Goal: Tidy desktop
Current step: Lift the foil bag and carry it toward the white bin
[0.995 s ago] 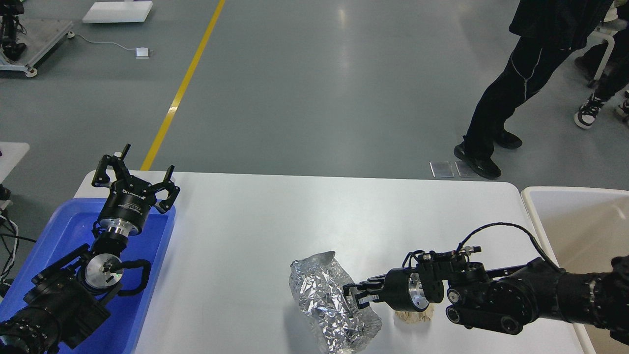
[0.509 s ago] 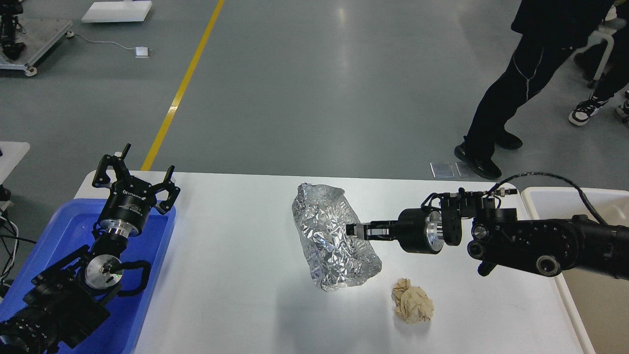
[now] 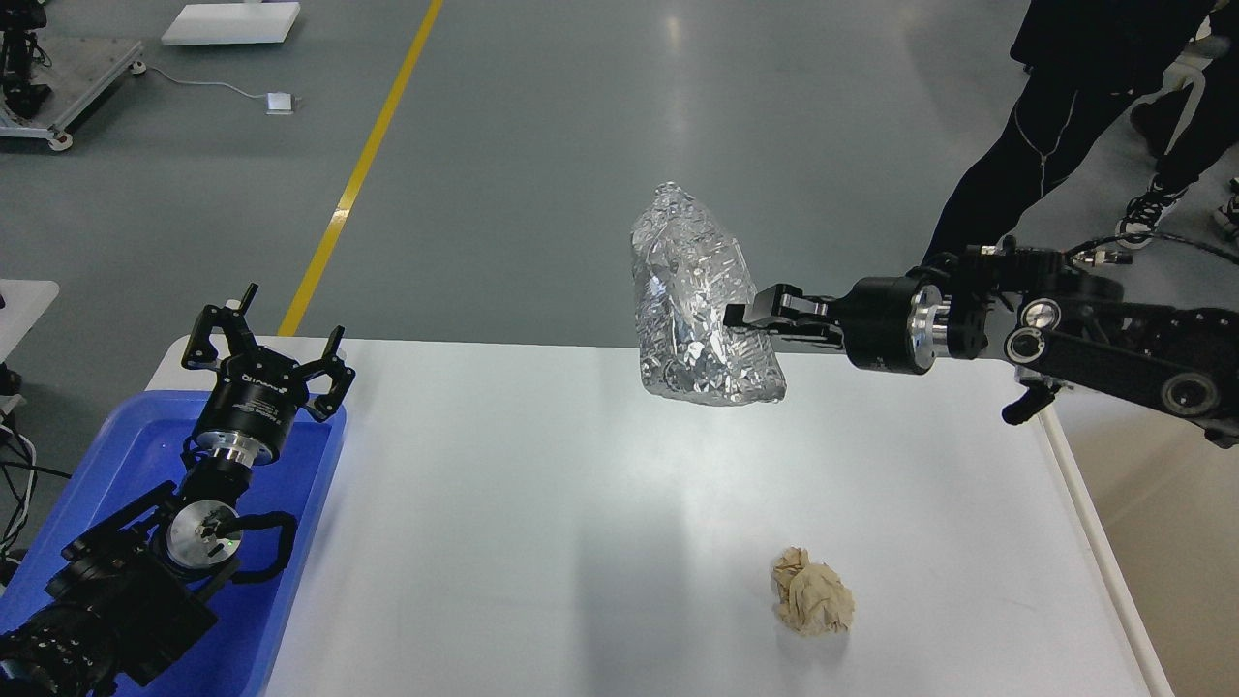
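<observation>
The white desktop (image 3: pixel 542 484) fills the lower middle of the head view. My right gripper (image 3: pixel 745 318) is shut on a crumpled silver foil bag (image 3: pixel 692 300) and holds it high above the desktop's far edge. A crumpled beige paper ball (image 3: pixel 811 603) lies on the desktop near the front right. My left gripper (image 3: pixel 263 341) is open and empty above the far end of the blue plastic tray (image 3: pixel 116 455) at the left.
The beige white-rimmed bin (image 3: pixel 1113 542) stands against the desktop's right edge, partly under my right arm. A person in black (image 3: pixel 1055 126) stands on the grey floor beyond the table at the back right. A yellow floor line (image 3: pixel 363 165) runs at the back left.
My right gripper has lifted the foil bag from the desktop up and to the right, well above the table. The paper ball is uncovered and has stayed put. The left arm has not moved.
</observation>
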`<state>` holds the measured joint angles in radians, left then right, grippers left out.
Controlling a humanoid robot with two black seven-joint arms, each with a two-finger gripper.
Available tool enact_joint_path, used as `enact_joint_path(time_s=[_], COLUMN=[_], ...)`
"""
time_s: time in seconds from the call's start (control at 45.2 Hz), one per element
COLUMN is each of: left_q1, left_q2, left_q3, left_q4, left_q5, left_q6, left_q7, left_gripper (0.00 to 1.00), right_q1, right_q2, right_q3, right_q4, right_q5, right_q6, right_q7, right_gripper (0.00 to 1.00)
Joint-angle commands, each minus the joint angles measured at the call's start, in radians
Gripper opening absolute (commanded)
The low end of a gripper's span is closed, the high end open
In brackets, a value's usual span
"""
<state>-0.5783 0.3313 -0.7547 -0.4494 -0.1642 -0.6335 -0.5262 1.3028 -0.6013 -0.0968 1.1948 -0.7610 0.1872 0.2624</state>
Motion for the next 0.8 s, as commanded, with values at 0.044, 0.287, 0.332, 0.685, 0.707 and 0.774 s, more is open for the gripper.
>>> enact_joint_path(time_s=[0.044, 0.287, 0.332, 0.685, 0.707, 0.774], left_q1=[0.000, 0.000, 0.000, -0.002, 0.000, 0.000], left_q2=[0.000, 0.000, 0.000, 0.000, 0.000, 0.000], left_q3=[0.000, 0.000, 0.000, 0.000, 0.000, 0.000], left_q4=[0.000, 0.000, 0.000, 0.000, 0.000, 0.000], left_q5=[0.000, 0.000, 0.000, -0.001, 0.000, 0.000], left_q6=[0.000, 0.000, 0.000, 0.000, 0.000, 0.000], left_q7=[0.000, 0.000, 0.000, 0.000, 0.000, 0.000], left_gripper=[1.00, 1.00, 1.00, 1.00, 1.00, 1.00], right_q1=[0.026, 0.036, 0.036, -0.030, -0.036, -0.060], right_q2=[-0.061, -0.103, -0.103, -0.072, -0.071, -0.069], right_q3=[0.016, 0.016, 0.016, 0.002, 0.002, 0.005], right_q4=[-0.113, -0.309, -0.368, -0.926, -0.948, -1.004], right_q5=[0.114, 0.206, 0.229, 0.319, 0.319, 0.319], right_q6=[0.017, 0.047, 0.054, 0.100, 0.098, 0.098], right_q7=[-0.002, -0.003, -0.003, -0.008, -0.008, -0.008], right_gripper=[0.00, 0.00, 0.00, 0.00, 0.00, 0.00])
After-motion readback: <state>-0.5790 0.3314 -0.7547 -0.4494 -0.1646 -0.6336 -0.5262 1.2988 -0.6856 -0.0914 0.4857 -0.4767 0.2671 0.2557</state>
